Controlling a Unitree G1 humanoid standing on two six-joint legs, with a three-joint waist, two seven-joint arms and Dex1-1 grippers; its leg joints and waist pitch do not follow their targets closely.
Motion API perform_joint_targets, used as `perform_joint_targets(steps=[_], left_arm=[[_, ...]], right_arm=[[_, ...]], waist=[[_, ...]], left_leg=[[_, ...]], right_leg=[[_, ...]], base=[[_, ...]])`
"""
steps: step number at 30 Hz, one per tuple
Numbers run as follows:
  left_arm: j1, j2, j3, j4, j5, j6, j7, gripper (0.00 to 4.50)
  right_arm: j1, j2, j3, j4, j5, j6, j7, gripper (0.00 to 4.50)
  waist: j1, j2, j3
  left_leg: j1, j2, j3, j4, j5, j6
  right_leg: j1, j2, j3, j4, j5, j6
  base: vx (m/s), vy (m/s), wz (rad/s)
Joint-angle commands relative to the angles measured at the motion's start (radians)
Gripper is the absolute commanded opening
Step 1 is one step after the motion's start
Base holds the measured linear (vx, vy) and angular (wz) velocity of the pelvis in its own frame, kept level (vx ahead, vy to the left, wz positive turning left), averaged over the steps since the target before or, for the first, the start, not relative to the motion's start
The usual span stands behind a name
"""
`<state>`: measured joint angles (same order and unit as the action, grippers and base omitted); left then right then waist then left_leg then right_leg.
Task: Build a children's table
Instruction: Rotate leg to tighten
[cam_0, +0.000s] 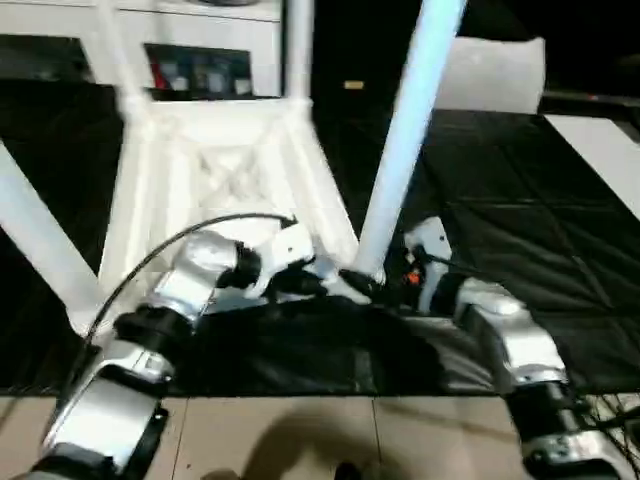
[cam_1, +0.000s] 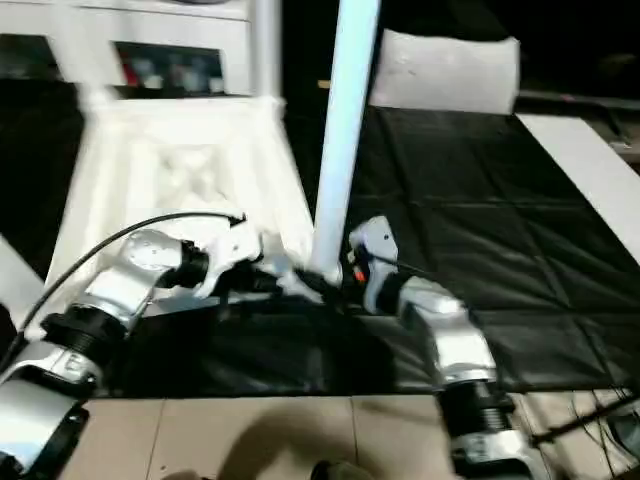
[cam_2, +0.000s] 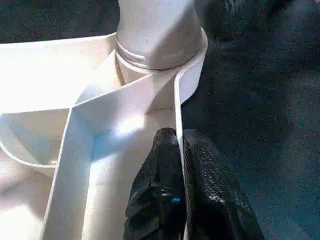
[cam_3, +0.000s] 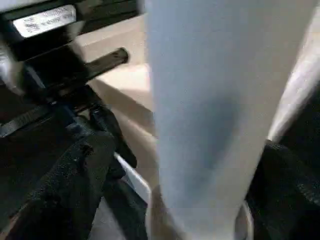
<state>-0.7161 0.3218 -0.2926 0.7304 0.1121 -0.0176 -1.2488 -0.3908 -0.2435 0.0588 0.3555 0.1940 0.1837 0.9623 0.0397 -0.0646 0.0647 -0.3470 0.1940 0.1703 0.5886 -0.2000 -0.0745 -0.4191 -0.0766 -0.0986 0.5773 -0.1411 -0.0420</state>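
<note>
White plastic fills the middle of the scene: the tabletop (cam_0: 225, 170) lies upside down on a black mat (cam_0: 530, 250), ribbed underside up, with legs standing in its corner sockets. The left gripper (cam_2: 179, 165) is closed narrow on the thin side wall of the tabletop — one black finger on the inside of the wall, the other on the outside, both touching it. Just beyond these fingertips is the near right socket (cam_2: 165, 60), and a leg (cam_0: 405, 140) stands in it, its collar seated at the rim. The right gripper (cam_0: 385, 283) is at the base of this same leg, just above the socket; its two black fingers (cam_3: 65, 185) sit one on each side of the tube, but whether they press it or stand a little apart I cannot tell. The two grippers are very near each other at this corner, the left one on the wall, the right one around the leg. The leg rises tilted slightly to the right in the head views. Other legs (cam_0: 35, 240) stand at the far corners and at the near left corner. Behind the tabletop is a white cabinet (cam_0: 190, 45), and a flat white board (cam_0: 600, 150) lies at the right edge of the mat.
</note>
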Motion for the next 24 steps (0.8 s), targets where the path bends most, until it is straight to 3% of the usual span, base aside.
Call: perform_joint_targets(steps=[1, 8, 10, 18, 24], left_arm=[[-0.017, -0.009, -0.025, -0.008, -0.015, -0.041, -0.062, 0.00], [-0.031, 0.031, -0.072, 0.013, -0.028, -0.120, -0.241, 0.00], [-0.034, 0.037, -0.081, 0.015, -0.028, -0.128, -0.273, 0.00], [-0.050, 0.050, -0.100, 0.034, -0.022, -0.156, -0.338, 0.00], [-0.055, 0.052, -0.100, 0.043, -0.022, -0.162, -0.347, 0.00]], right_arm=[[-0.004, -0.022, 0.008, -0.016, 0.017, -0.008, 0.056, 4.36], [-0.021, -0.097, 0.046, 0.006, 0.063, -0.004, 0.258, 3.91], [-0.026, -0.106, 0.058, 0.010, 0.069, 0.002, 0.291, 3.60], [-0.040, -0.125, 0.098, 0.021, 0.072, 0.016, 0.373, 2.94], [-0.044, -0.127, 0.108, 0.019, 0.076, 0.028, 0.397, 2.42]], waist=[[-0.001, 0.013, -0.073], [0.016, 0.012, -0.074], [0.023, 0.010, -0.074], [0.044, 0.010, -0.073], [0.046, 0.009, -0.073]], left_leg=[[0.012, 0.043, -0.001, -0.066, -0.167, 0.068], [0.003, 0.040, -0.001, -0.064, -0.150, 0.073], [0.001, 0.044, 0.000, -0.064, -0.135, 0.071], [0.005, 0.046, 0.003, -0.064, -0.141, 0.057], [0.002, 0.045, 0.001, -0.065, -0.134, 0.050]], right_leg=[[0.061, -0.070, 0.060, -0.061, -0.269, -0.201], [0.070, -0.073, 0.058, -0.055, -0.243, -0.205], [0.071, -0.073, 0.057, -0.051, -0.236, -0.203], [0.066, -0.073, 0.056, -0.053, -0.263, -0.191], [0.069, -0.074, 0.055, -0.052, -0.272, -0.178]], base=[[0.000, 0.000, 0.00], [0.000, 0.000, 0.00], [0.000, 0.000, 0.00], [0.000, 0.000, 0.00], [0.000, 0.000, 0.00]])
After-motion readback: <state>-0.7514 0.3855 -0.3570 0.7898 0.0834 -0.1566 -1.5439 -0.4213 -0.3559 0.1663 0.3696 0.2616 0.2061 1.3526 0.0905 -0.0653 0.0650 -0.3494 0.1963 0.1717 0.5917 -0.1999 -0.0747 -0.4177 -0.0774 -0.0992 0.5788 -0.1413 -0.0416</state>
